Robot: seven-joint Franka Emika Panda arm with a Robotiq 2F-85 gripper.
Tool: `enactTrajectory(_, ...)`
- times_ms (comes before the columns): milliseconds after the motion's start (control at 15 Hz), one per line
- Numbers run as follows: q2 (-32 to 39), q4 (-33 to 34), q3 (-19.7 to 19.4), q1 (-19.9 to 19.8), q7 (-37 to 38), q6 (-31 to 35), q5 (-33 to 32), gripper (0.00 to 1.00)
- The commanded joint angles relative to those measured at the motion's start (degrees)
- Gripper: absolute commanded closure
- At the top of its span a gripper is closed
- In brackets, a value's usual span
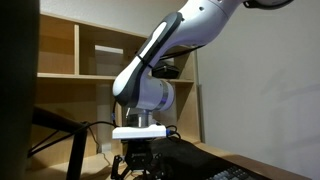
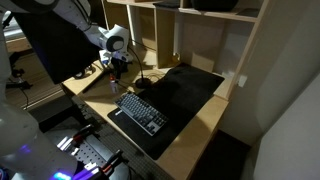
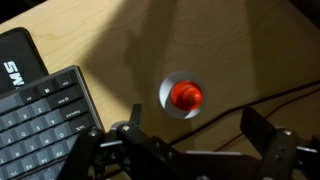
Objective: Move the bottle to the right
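Note:
In the wrist view I look straight down on the bottle (image 3: 185,96), a white body with a red cap, standing upright on the wooden desk. My gripper (image 3: 195,128) is open above it, its two dark fingers apart and the bottle just beyond the gap between them, untouched. In both exterior views the gripper (image 2: 119,68) (image 1: 140,160) hangs low over the desk's corner beside the keyboard; the bottle is small but can be made out below it in the second.
A black keyboard (image 2: 140,110) (image 3: 40,120) lies close beside the bottle on a black desk mat (image 2: 190,85). Thin cables (image 3: 270,100) run across the desk near the bottle. Wooden shelves (image 2: 200,30) (image 1: 100,50) stand behind the desk.

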Motion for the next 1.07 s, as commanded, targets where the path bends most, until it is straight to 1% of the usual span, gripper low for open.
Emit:
enactTrajectory(0,1.62,1.0,0.56,-0.41,-0.71,-1.65,0.51,0.0)
enactTrajectory(67,2.14,1.15,1.16,-0.68,-1.97,-2.82,1.16,0.0)
enactTrajectory(200,2.75,1.17,1.22,-0.44,-1.74,-3.68,1.05,0.0)
enactTrajectory(267,3.04,1.16,1.09,-0.22,-0.64,-3.73,1.13,0.0)
enactTrajectory(333,2.04,0.21,0.67,0.15,-0.44,-2.25,0.07,0.0)
enactTrajectory(467,2.39,0.22,0.67,0.23,-0.43,-2.24,0.06,0.0)
enactTrajectory(533,2.36,0.25,0.75,0.26,-0.51,-2.18,0.12,0.25)
enactTrajectory(600,2.33,0.23,0.92,0.27,-0.65,-2.17,0.31,0.26)
enactTrajectory(733,2.28,0.12,1.16,0.41,-0.48,-2.1,0.63,0.42)
enactTrajectory(1000,2.22,0.09,1.47,0.67,0.14,-2.16,1.14,0.68)
